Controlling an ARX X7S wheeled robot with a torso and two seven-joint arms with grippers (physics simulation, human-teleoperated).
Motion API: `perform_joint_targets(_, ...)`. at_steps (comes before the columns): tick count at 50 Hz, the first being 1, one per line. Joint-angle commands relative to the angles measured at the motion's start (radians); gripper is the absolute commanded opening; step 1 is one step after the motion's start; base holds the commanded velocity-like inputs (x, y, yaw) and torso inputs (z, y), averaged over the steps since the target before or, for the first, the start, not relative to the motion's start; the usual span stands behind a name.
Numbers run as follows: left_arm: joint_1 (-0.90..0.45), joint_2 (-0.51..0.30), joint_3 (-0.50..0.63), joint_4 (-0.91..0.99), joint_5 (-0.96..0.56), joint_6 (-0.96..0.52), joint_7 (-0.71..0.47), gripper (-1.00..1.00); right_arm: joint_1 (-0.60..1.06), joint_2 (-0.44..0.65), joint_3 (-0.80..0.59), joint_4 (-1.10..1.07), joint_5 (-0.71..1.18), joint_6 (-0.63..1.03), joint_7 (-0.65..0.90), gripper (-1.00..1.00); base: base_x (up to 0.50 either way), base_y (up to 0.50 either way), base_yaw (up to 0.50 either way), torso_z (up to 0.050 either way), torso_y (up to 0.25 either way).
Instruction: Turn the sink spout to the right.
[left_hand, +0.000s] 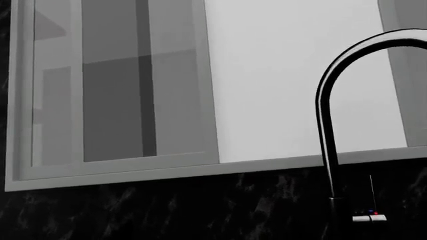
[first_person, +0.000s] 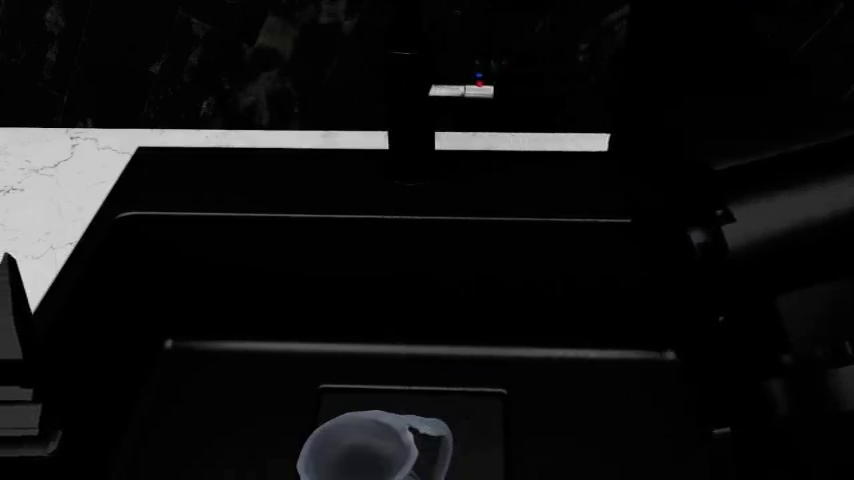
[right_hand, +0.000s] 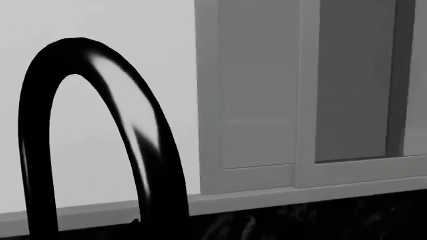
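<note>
The sink spout (first_person: 411, 120) is a slim black column at the back of the sink, hard to make out against the dark wall. Its pale grey tab (first_person: 462, 91) with a red and a blue dot sits just right of it. The sink (first_person: 374, 216) is a large black basin with a thin lighter rim line. In the left wrist view the spout (left_hand: 327, 130) rises and arches over, with the tab (left_hand: 365, 218) at its base. In the right wrist view the spout's arch (right_hand: 150, 150) fills the near side, very close. Neither gripper's fingers show in any view.
White marbled counter (first_person: 54, 190) lies left of the basin. A grey pitcher (first_person: 367, 450) stands inside the sink at the near edge. A grey-framed window (left_hand: 120, 90) sits behind the spout above a black marbled backsplash (left_hand: 167, 210). A dark robot arm (first_person: 787, 300) is at the right.
</note>
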Motion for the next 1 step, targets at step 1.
perform_joint_targets(1, -0.001, -0.002, 0.002, 0.0, 0.0, 0.0, -0.003, 1.0, 0.009, 0.006, -0.003, 0.009, -0.002, 0.012, 0.002, 1.0, 0.0, 0.0, 0.0, 0.0, 0.0)
